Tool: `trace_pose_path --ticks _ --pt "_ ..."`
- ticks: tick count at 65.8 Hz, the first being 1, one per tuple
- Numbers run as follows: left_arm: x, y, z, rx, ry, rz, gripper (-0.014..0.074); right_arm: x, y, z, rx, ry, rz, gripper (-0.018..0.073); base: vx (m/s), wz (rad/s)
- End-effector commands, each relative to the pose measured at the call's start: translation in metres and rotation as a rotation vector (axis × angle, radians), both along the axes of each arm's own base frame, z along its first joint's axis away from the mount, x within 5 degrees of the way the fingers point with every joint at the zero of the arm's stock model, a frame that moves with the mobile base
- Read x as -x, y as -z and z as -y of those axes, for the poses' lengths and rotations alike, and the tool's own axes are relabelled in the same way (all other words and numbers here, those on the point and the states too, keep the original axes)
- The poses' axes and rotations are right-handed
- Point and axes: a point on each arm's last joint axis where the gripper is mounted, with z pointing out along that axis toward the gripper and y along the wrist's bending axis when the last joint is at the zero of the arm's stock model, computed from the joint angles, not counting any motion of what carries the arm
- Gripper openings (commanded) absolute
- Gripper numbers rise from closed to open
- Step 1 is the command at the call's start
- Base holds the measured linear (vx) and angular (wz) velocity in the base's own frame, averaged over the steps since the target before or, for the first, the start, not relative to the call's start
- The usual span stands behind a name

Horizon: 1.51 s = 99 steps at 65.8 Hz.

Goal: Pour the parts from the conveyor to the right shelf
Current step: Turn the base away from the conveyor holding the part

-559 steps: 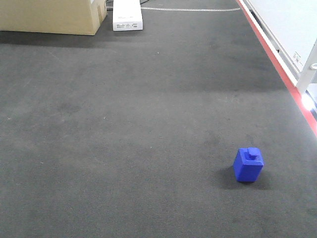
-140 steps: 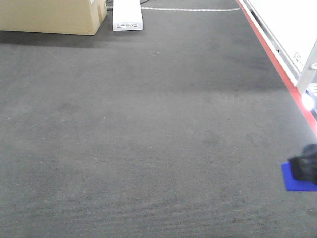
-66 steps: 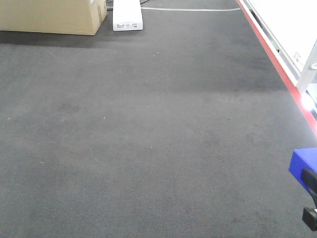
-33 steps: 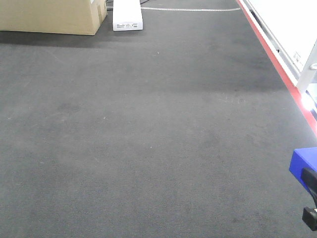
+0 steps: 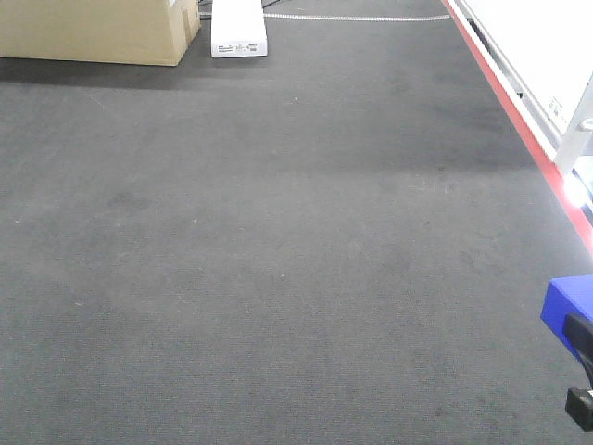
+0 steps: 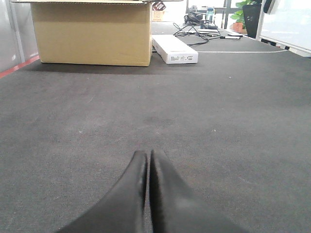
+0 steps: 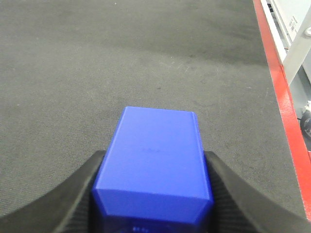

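Holds the bright-blue block [image 7: 154, 145] in the right gripper [image 7: 153, 162], both black fingers [image 7: 73, 204] pressed against its side walls and opened only as wide as the block itself. Appears to carry it lifted off the conveyor [image 7: 97, 58]: in the front view only a blue corner shows at the right edge, with the dark felt spreading away to the left of it. Turns a plain flat face to the wrist camera, so cannot tell where the knob points. Grips across the flat sides, presumably because parallel faces seat the pads firmly and stop the block twisting in transit. Hangs close to the red stripe [image 7: 279, 97] on the gripper's right, which suits a move toward the right shelf. Shows nothing of that shelf for certain, only a pale metal post [image 7: 297, 53] beyond the stripe, ahead and right of the gripper. Keeps the left gripper [image 6: 148, 154] well above the felt, fingers pinched fully together on nothing, likely idle since one block needs one arm. Has a cardboard box [image 6: 92, 34] and a flat white carton [image 6: 175, 48] far ahead of the left gripper, well apart from both arms. Looks like pick-up done, tipping into the shelf not yet done
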Motion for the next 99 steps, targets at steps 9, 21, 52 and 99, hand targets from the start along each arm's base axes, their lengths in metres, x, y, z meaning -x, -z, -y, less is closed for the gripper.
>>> trace_pose_path --ticks 9,21,52,99 --pt "-0.001 -0.0128 -0.0001 0.017 -0.003 0.08 -0.0006 -0.0039 -0.0162 0.0001 0.006 0.0 0.109 -0.0009 0.0 0.0" --pt "-0.001 -0.0128 -0.0001 0.017 -0.003 0.08 -0.0006 -0.0039 -0.0162 0.0001 0.006 0.0 0.109 -0.0009 0.0 0.0" --pt "-0.001 -0.0128 -0.0001 0.017 -0.003 0.08 -0.0006 -0.0039 -0.0162 0.0001 0.004 0.0 0.109 -0.0009 -0.08 -0.05" --pt "-0.001 -0.0128 -0.0001 0.017 -0.003 0.08 -0.0006 -0.0039 -0.0162 0.0001 0.004 0.0 0.109 -0.0009 -0.25 -0.18"
